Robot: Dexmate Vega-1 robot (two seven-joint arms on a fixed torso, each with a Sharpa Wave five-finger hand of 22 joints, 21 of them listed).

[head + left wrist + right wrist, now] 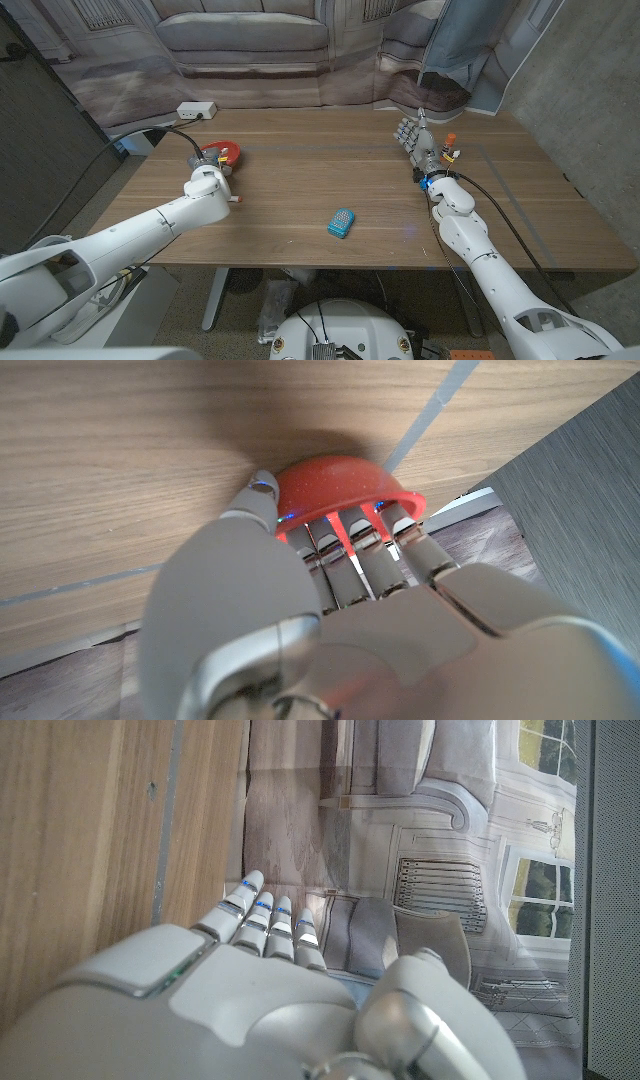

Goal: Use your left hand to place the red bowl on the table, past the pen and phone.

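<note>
The red bowl (228, 153) is at the table's left side, near the left edge. My left hand (208, 178) grips its rim; in the left wrist view the fingers (362, 538) reach into the red bowl (335, 482) and the thumb presses its outer wall. The bowl is at or just above the wood; I cannot tell if it touches. A blue phone (341, 222) lies flat near the table's middle, to the right of the bowl and closer to me. My right hand (414, 137) stands at the far right with fingers straight and apart, holding nothing.
A white power strip (196, 110) with a black cable sits at the table's far left corner. The wooden table (320, 160) has a pale taped line across its far part. A backdrop printed with a sofa hangs behind.
</note>
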